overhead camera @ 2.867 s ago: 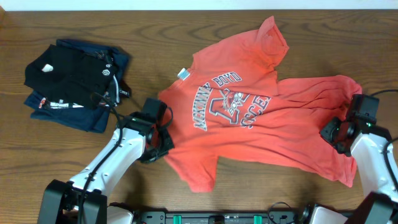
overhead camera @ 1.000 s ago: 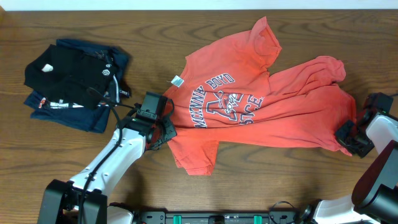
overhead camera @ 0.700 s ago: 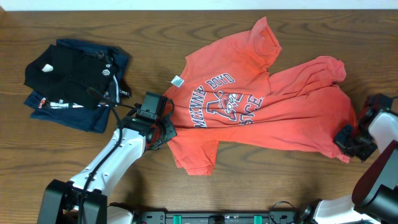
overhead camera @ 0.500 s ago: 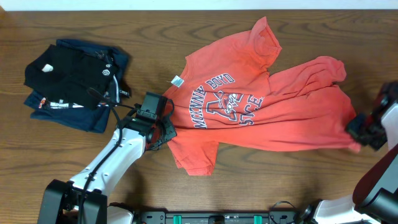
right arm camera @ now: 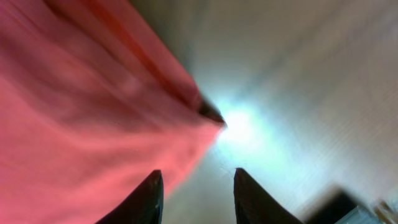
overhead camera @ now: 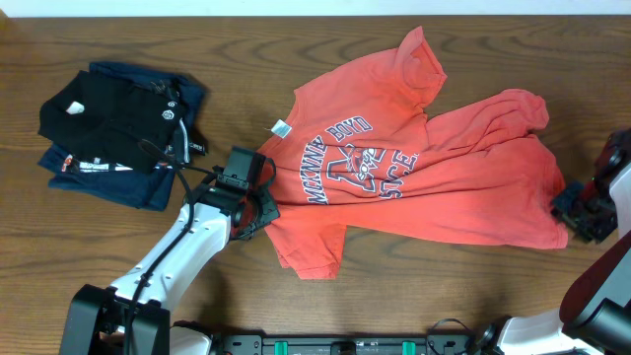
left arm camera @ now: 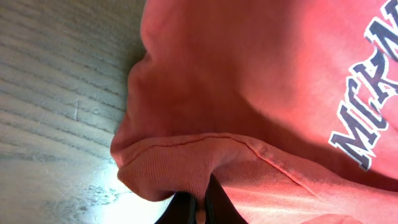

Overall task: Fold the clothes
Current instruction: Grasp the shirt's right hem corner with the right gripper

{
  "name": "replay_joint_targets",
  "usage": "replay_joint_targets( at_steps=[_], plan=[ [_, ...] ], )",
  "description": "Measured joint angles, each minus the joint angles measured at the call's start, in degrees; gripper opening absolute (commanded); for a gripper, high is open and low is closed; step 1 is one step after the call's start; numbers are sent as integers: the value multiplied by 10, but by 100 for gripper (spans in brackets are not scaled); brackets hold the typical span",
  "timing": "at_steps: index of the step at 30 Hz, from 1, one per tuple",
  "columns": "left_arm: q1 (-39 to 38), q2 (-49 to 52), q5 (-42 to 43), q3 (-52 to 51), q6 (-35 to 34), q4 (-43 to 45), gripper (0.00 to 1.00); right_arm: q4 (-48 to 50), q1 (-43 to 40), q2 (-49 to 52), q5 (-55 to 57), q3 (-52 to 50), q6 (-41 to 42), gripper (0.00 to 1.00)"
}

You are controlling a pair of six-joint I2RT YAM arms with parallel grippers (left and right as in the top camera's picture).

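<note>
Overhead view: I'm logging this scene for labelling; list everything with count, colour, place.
Coral cotton T-shirt with round grey-white chest print: one, coral, crumpled, centre-right.
Small white neck label: one, white, at its collar.
Folded black garment with white logo: one, black, upper left.
Folded navy garment: one, navy, beneath the black one.
Brown wooden table: one, brown, under everything.
Left pincer: one, black, shut on the T-shirt's edge.
Right pincer: one, black, open by the hem.

The overhead camera looks straight down on the brown wooden table (overhead camera: 296, 39). Both wrist cameras sit close to the coral cotton T-shirt (overhead camera: 414, 168), shared by all views; the blurred right one seemingly faces its edge.
</note>
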Motion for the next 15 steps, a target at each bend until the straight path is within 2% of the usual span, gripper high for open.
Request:
replay_joint_targets(
  at_steps=[6, 10, 15],
  plan=[
    [0, 0, 0, 0, 0, -4, 6, -9, -1, 0, 24, -47, 29, 36],
    [0, 0, 0, 0, 0, -4, 6, 48, -10, 0, 26, -103, 36, 35],
    [0, 0, 0, 0, 0, -4, 6, 165, -26, -15, 10, -155, 32, 37]
  ],
)
